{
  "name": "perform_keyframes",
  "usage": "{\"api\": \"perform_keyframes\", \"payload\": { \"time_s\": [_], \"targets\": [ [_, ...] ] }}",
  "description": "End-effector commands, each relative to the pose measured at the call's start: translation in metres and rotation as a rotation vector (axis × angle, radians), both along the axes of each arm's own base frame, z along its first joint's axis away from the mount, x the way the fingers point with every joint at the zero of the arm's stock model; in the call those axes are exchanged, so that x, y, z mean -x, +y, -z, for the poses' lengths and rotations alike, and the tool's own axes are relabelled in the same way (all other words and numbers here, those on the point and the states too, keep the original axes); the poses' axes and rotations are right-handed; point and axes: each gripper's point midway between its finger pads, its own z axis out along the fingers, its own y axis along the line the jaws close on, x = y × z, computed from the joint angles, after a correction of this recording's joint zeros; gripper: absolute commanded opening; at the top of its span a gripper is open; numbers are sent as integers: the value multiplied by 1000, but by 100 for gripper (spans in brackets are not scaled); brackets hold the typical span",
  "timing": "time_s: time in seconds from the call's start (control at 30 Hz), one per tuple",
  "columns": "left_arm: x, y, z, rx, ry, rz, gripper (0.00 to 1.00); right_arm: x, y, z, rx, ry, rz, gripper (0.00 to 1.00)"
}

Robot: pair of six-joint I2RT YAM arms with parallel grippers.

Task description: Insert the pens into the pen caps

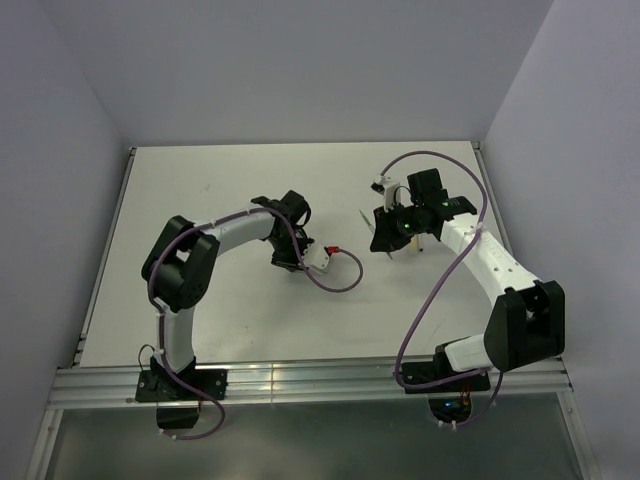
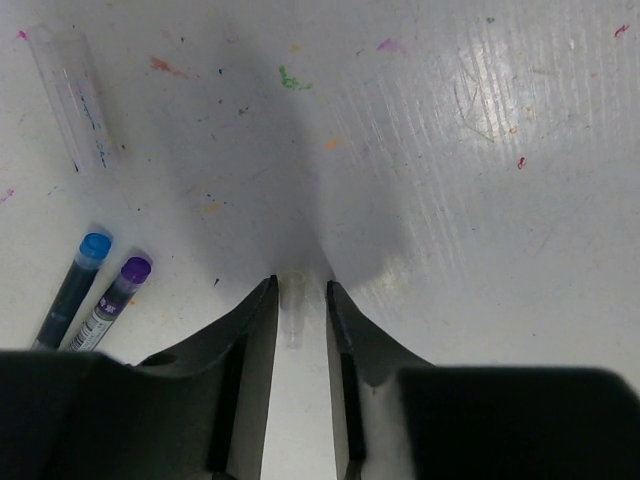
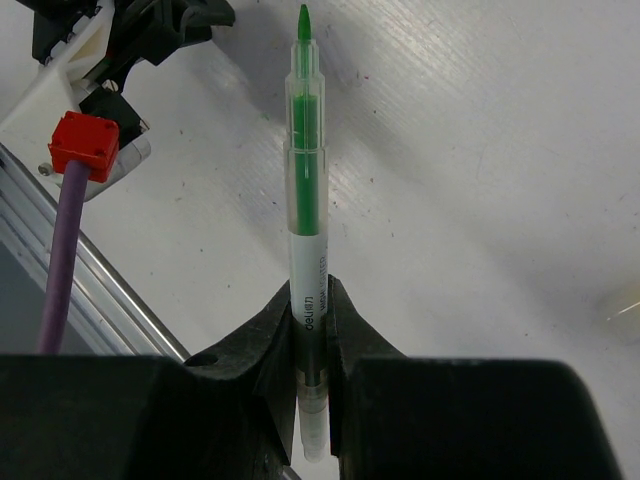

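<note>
- Green pen (image 3: 305, 180) sits clamped in your right gripper (image 3: 311, 292), tip forward, ready for capping.
- Your left gripper (image 2: 300, 283) stands narrowly parted around the clear cap (image 2: 292, 320) lying on the table (image 2: 480, 200) — seemingly not pinching it.

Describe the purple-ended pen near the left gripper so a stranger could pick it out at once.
In the left wrist view, look at the white table low on the left, beside the left gripper. Two pens lie there side by side, slanted alike. The purple-ended pen is nearer the gripper, its barrel pale and printed; the blue-ended pen has a dark barrel.
</note>
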Motion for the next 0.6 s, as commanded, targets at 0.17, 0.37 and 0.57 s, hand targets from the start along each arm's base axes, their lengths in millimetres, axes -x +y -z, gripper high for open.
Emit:
{"api": "perform_keyframes", "payload": {
  "time_s": [0.17, 0.37, 0.57],
  "targets": [
    [26, 44, 40, -168, 106, -55, 34, 0, 0, -17, -25, -50, -9, 0],
    [17, 49, 43, -173, 93, -79, 32, 0, 0, -16, -23, -45, -7, 0],
    [15, 45, 42, -153, 92, -83, 22, 1, 1, -15, -26, -39, -11, 0]
  ]
}}
